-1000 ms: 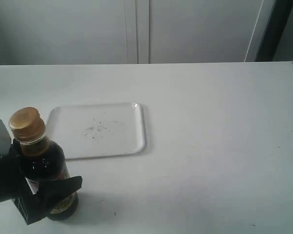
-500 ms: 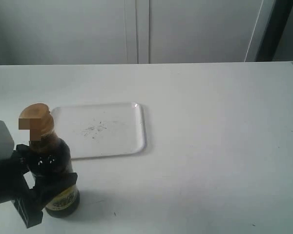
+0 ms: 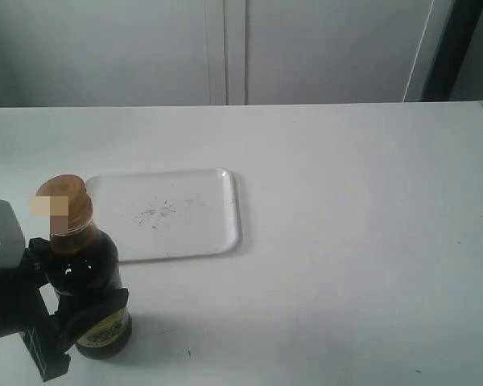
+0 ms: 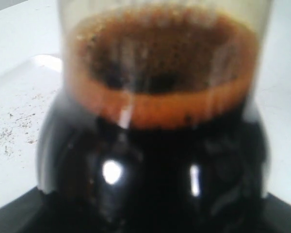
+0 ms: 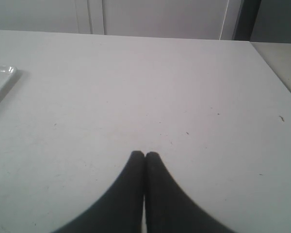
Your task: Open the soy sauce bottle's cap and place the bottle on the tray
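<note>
The soy sauce bottle point(image 3: 87, 277) stands at the table's near left corner, dark liquid up to its neck, and it fills the left wrist view point(image 4: 150, 160). Its gold-brown cap point(image 3: 63, 205) sits down shut on the neck. My left gripper point(image 3: 74, 326) is shut on the bottle's lower body from the left side. The white tray point(image 3: 201, 229) lies flat behind and to the right of the bottle, with only small dark specks on it. My right gripper point(image 5: 144, 155) is shut on nothing, low over bare table; it does not show in the exterior view.
The white table point(image 3: 354, 241) stretches out to the right of the tray. A corner of the tray point(image 5: 0, 80) shows in the right wrist view. White cabinet doors point(image 3: 225, 48) back the table's far edge.
The bottle's top has swung a little to the right while its base stayed put, and the left gripper has shifted slightly around it. The tray has not moved.
</note>
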